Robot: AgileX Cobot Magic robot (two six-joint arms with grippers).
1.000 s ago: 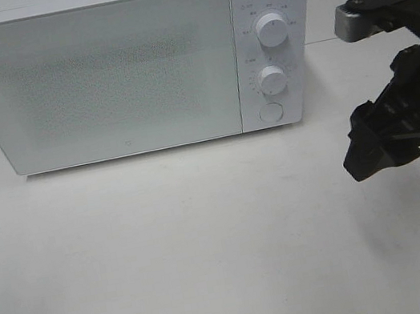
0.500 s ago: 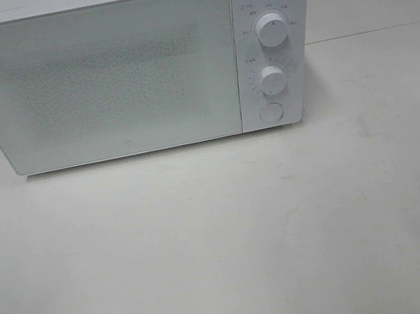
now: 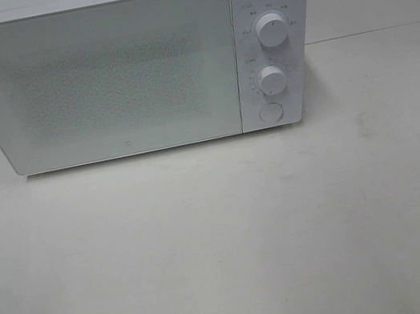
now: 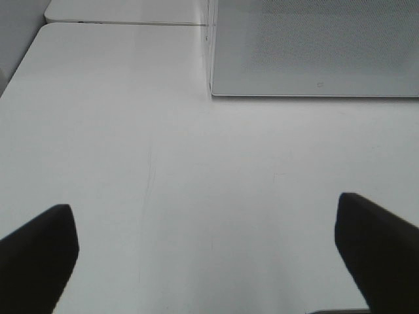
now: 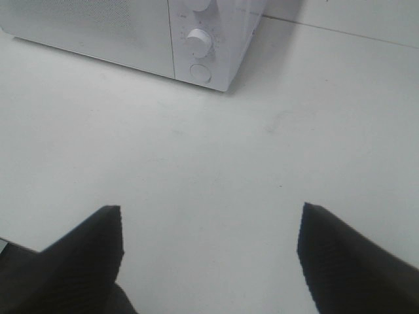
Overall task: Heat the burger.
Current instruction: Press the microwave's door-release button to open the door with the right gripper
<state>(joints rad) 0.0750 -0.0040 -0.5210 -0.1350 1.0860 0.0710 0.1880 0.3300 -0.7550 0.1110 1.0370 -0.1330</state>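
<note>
— White microwave (image 3: 129,65), white counter (image 3: 225,244), door (image 3: 99,79) shut. Where is the burger?

— Out of sight in every view. The door is frosted with fine dots, so I cannot tell whether it sits inside. Nothing lies on the counter that the cameras show.

— And the fingers?

— The left fingers (image 4: 39,252) stand wide apart and empty, over bare counter near the microwave's left front corner. The right fingers (image 5: 85,252) are apart too, holding nothing, and face the lower knob (image 5: 198,41) and the round button (image 5: 200,70). Neither arm shows in the high view.

— So which step is this?

— My guess is the panel, and that falls to the right arm. If the burger is not in yet, that button probably frees the door. Press it squarely with one fingertip, and gently, so the microwave does not slide back.

— And if it is already inside?

— Then the knob. Narrow the fingers first and centre them on it. Close evenly on its rim and turn about its own axis, with no sideways push.
</note>
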